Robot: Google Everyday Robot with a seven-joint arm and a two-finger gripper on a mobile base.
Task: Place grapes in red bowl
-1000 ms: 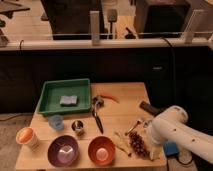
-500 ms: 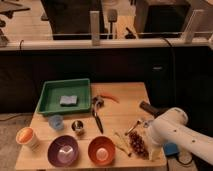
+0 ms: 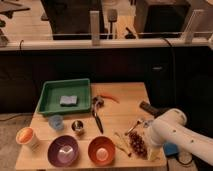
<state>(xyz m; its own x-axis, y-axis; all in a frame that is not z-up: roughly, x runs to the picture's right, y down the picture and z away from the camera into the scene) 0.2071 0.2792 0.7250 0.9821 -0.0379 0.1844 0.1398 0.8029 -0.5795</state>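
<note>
Grapes [image 3: 137,142] lie just beside the downward-bent arm's [image 3: 174,131] spread fingers [image 3: 149,147].

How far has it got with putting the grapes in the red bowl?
Done: nothing yet, the red bowl looks empty. In hand: the gripper hangs low, open, right beside the grapes, which lie on the table apart from the bowl, not lifted. Left: grasp them, carry them over and drop them in.

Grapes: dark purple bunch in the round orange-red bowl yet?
No, the dark purple grape bunch lies on the wooden table to the right of the orange-red bowl, beside the gripper.
</note>
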